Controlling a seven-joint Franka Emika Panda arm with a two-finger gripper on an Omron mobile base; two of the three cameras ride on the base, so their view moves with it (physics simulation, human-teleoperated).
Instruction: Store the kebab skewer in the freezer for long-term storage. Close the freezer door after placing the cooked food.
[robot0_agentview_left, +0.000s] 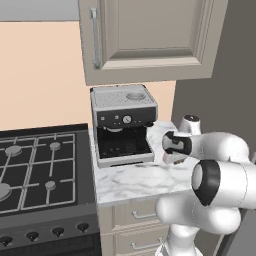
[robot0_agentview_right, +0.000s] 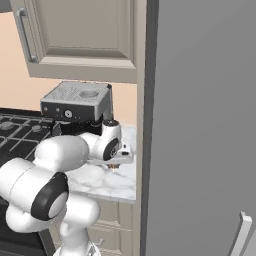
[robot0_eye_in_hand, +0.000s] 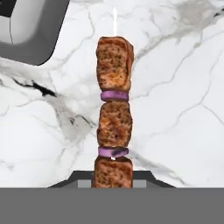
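Observation:
The kebab skewer (robot0_eye_in_hand: 113, 118) runs straight up the hand view: three browned meat chunks with purple onion slices between them and a pale stick tip at the top. My gripper (robot0_eye_in_hand: 113, 181) is shut on its lowest chunk, a pad pressing each side. From the right base view the gripper (robot0_agentview_right: 116, 162) points down just over the marble counter (robot0_agentview_right: 100, 182), with an orange bit of the skewer (robot0_agentview_right: 114, 167) below it. The freezer (robot0_agentview_right: 200, 125) is the tall grey cabinet right beside the counter. I can't tell which of its doors faces me; the dispenser recess is out of view.
A coffee machine (robot0_agentview_left: 123, 125) stands at the back of the counter (robot0_agentview_left: 130, 180), left of my hand. The stove (robot0_agentview_left: 35, 170) lies further left. A wall cabinet (robot0_agentview_left: 150, 35) hangs above. A pale bar handle (robot0_agentview_right: 242, 232) shows low on the freezer front.

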